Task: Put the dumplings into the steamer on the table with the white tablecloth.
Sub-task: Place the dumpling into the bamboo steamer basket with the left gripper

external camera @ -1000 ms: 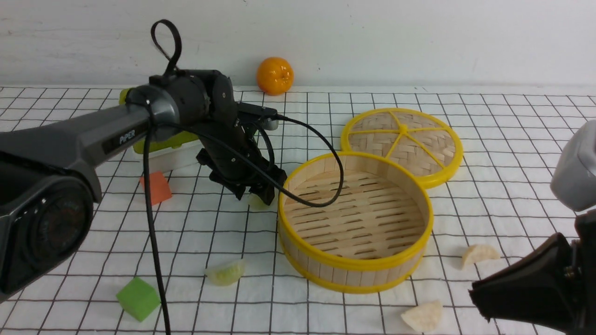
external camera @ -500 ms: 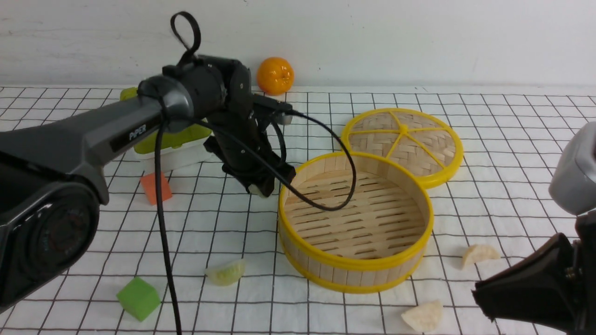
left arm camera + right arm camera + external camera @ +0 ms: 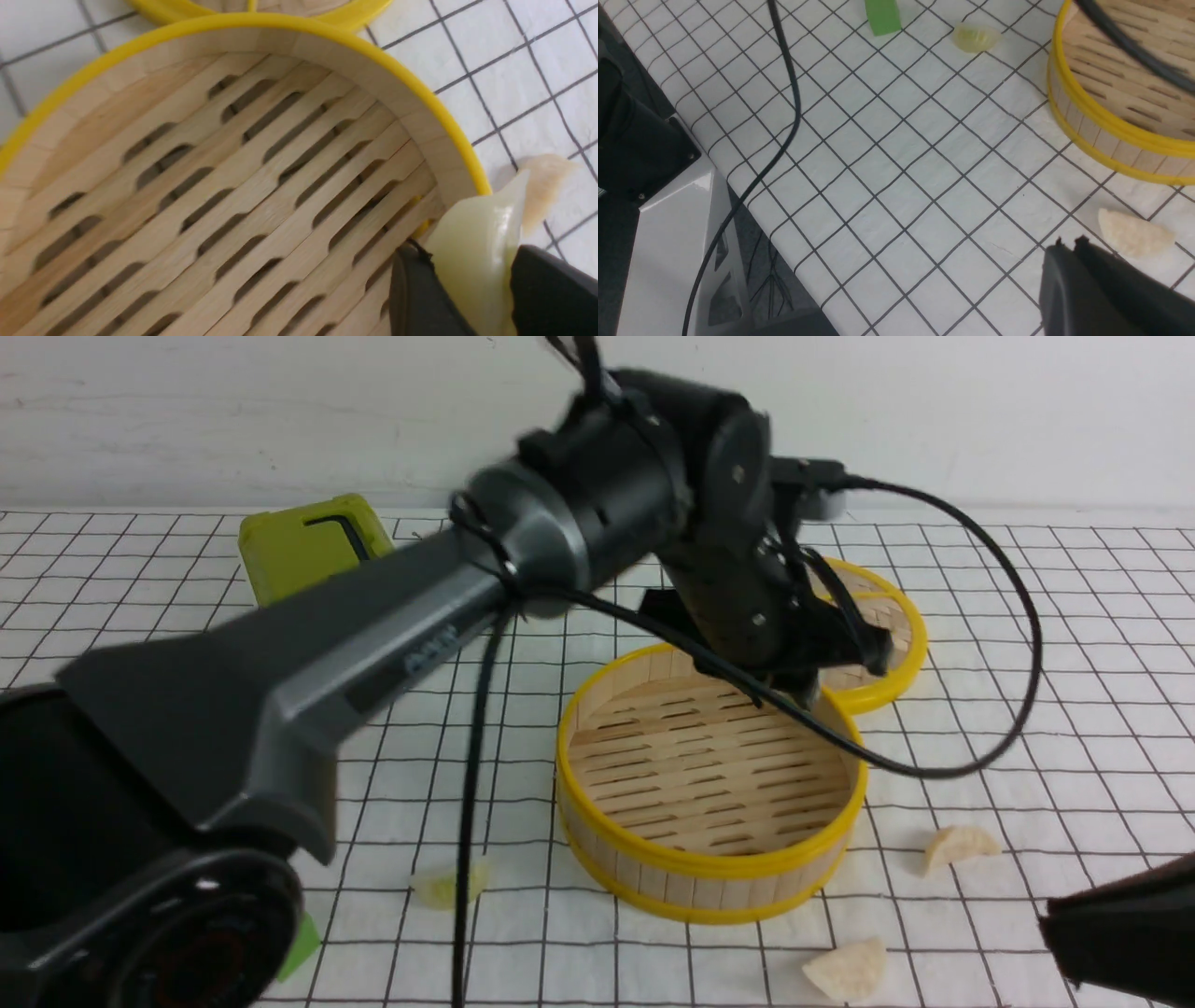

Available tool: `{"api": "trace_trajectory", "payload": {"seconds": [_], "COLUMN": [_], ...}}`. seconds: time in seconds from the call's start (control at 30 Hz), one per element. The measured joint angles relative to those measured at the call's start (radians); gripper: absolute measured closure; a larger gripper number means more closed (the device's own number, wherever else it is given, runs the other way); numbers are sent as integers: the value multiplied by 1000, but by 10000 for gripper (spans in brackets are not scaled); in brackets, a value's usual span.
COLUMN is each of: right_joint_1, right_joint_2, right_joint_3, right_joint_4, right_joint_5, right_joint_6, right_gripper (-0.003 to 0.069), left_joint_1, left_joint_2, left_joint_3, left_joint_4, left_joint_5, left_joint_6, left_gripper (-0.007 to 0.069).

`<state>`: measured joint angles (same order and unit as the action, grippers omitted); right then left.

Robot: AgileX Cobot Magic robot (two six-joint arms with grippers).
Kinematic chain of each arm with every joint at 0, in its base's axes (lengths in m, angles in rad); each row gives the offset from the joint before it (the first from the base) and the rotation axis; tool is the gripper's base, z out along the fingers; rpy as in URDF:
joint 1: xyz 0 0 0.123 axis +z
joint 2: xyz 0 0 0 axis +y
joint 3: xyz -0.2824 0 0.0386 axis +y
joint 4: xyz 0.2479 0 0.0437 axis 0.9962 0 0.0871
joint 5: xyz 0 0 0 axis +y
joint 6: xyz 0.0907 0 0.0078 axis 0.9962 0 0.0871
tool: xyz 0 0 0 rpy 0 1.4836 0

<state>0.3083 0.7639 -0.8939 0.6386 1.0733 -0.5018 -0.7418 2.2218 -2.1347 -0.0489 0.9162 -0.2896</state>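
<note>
Left claw [image 3: 472,280] holds a green dumpling above the steamer

The pale green dumpling [image 3: 481,242] is smooth and translucent, gripped between the two black fingers of the left claw. Below this claw is the round steamer [image 3: 714,877], with slatted wooden floor, wall of upright strips and yellow rims. The right claw [image 3: 1069,261] is shut.

White cloth [image 3: 1074,709] with thin black squares covers the table, and behind it stands a plain pale wall [image 3: 934,420]. Beyond the steamer, the woven lid [image 3: 878,625] lies partly hidden by the left claw. Two cream dumplings [image 3: 845,971] [image 3: 962,847] lie on the cloth, between the steamer and the right claw. Another green dumpling [image 3: 450,885] and a green cube [image 3: 301,947] are beneath the left arm [image 3: 392,644]. Its black cable [image 3: 1027,616] loops across the front view, hiding part of the steamer rim.
</note>
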Motion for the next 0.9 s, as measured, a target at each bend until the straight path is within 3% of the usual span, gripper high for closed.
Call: {"api": "trace_trajectory", "payload": {"seconds": [0.2,0.3,0.47,0.7,0.77,0.9], "right_joint_1": [0,0,0,0,0,0], "right_joint_2": [-99,-122,-128,-128,-128,-128], "right_joint_3": [0,-1,-1,-1,-1,-1], "right_joint_4": [-44,-58,-82,-100,-101,-100], "right_joint_5": [69,100,110,115,115,116], "right_joint_6": [20,21,21,21,21,23], "right_gripper": [635,634,629,621,618,617], "left_joint_1": [14,32,34,34,34,34], "left_joint_2": [98,133,166,162,142,62], "left_joint_3": [0,0,0,-14,-41,-98], "left_joint_4": [126,157,162,159,158,133], "left_joint_5": [-100,-102,-101,-52,46,204], "left_joint_6": [-297,-365,-378,-379,-353,-232], "left_gripper": [381,381,372,193,139,117]}}
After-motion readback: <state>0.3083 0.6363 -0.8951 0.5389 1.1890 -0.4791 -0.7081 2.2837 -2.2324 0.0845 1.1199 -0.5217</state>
